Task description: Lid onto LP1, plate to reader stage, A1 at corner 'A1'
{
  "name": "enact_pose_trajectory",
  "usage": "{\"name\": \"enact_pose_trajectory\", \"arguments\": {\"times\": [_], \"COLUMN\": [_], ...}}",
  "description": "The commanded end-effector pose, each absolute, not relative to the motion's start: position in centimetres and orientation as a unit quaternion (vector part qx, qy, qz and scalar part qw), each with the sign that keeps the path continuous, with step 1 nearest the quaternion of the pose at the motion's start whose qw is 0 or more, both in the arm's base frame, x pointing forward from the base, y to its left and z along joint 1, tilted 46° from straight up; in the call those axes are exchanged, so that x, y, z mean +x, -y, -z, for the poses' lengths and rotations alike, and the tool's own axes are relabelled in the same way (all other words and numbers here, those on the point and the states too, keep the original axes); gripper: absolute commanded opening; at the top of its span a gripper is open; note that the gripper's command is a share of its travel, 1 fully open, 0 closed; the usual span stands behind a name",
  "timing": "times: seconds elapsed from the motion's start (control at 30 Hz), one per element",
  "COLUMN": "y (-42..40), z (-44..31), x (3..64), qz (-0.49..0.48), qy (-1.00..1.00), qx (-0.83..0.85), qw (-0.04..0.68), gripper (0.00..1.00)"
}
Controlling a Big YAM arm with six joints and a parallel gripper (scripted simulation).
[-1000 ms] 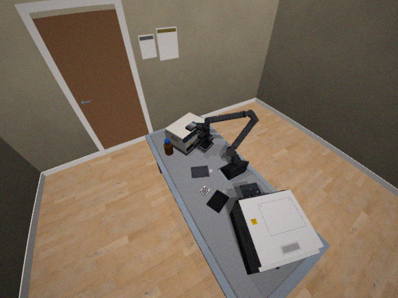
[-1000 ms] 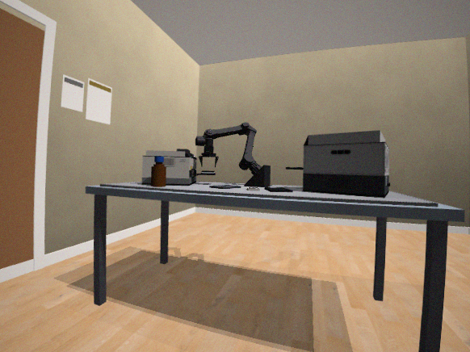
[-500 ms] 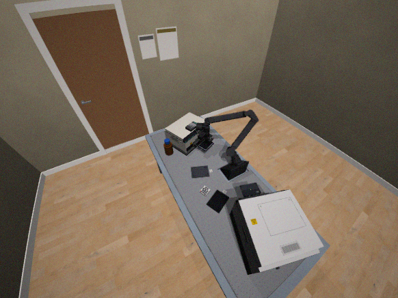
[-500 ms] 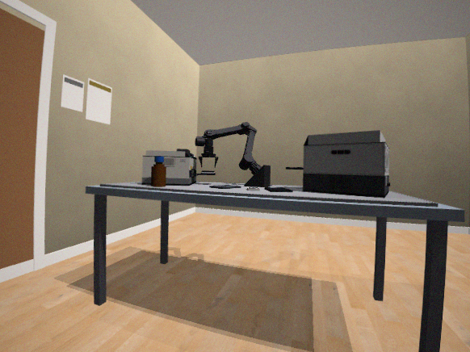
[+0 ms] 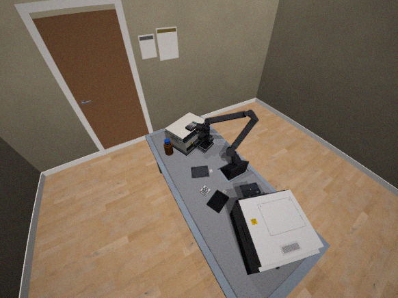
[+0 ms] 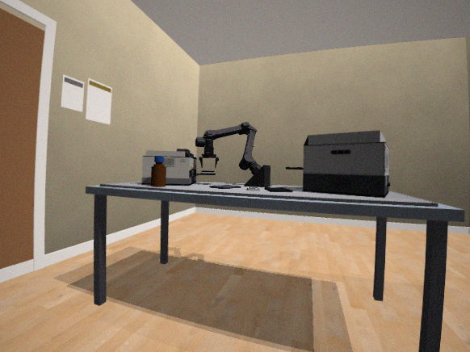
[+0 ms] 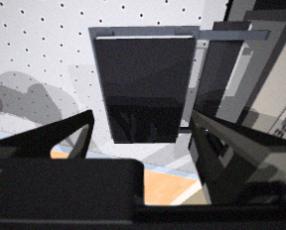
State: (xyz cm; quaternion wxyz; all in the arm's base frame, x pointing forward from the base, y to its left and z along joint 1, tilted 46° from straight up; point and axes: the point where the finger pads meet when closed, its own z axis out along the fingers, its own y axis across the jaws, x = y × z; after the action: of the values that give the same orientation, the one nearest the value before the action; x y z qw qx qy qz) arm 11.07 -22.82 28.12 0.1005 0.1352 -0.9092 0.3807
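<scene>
The arm (image 5: 227, 117) (image 6: 230, 132) reaches out above the dispenser's stage (image 5: 210, 147) (image 6: 199, 173) (image 7: 233, 35), with its gripper (image 5: 205, 142) (image 6: 209, 165) (image 7: 142, 114) pointing down and its fingers wide open, holding nothing. The plate (image 5: 206, 145) (image 6: 208, 173) (image 7: 149, 89) lies flat on that stage, below the fingers; in the wrist view its dark top shows between the two fingertips and beyond them, with a thin pale edge along its far end. Whether that dark top is the lid, and where well A1 sits, is too unclear to tell. The dispenser (image 5: 181, 126) (image 6: 169, 169) stands right beside the stage, and the brown bottle (image 5: 168, 148) (image 6: 158, 174) with its blue cap stands upright on the bench (image 5: 195, 201) (image 6: 274, 202) (image 7: 40, 50) near it. Between the two machines lie two flat dark bench positions, one (image 5: 200, 171) (image 6: 224, 186) nearer the dispenser and the other (image 5: 217, 201) (image 6: 279, 189) nearer the reader (image 5: 284, 219) (image 6: 345, 161), with a small black-and-white patterned marker (image 5: 205, 190) (image 6: 253, 188) between them. The reader's stage (image 5: 250, 188) (image 6: 294, 168) juts out from the reader, well apart from the gripper.
</scene>
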Motion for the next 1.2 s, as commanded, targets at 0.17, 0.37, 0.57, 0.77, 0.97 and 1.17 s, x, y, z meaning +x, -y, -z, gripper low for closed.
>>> {"name": "enact_pose_trajectory", "arguments": {"times": [0.17,0.37,0.57,0.77,0.97,1.17], "y": [23.0,23.3,23.6,23.5,23.7,23.5], "z": [-30.5,-30.4,-29.5,-28.1,-28.2,-29.2], "x": [11.0,11.2,11.3,11.3,11.3,11.0], "qz": [-0.397,-0.396,-0.392,-0.381,-0.382,-0.391], "qy": [0.904,0.905,0.906,0.909,0.908,0.906], "qx": [0.129,0.130,0.129,0.137,0.137,0.131], "qw": [0.089,0.089,0.096,0.101,0.100,0.097], "gripper": [1.00,1.00,1.00,1.00,1.00,1.00]}}
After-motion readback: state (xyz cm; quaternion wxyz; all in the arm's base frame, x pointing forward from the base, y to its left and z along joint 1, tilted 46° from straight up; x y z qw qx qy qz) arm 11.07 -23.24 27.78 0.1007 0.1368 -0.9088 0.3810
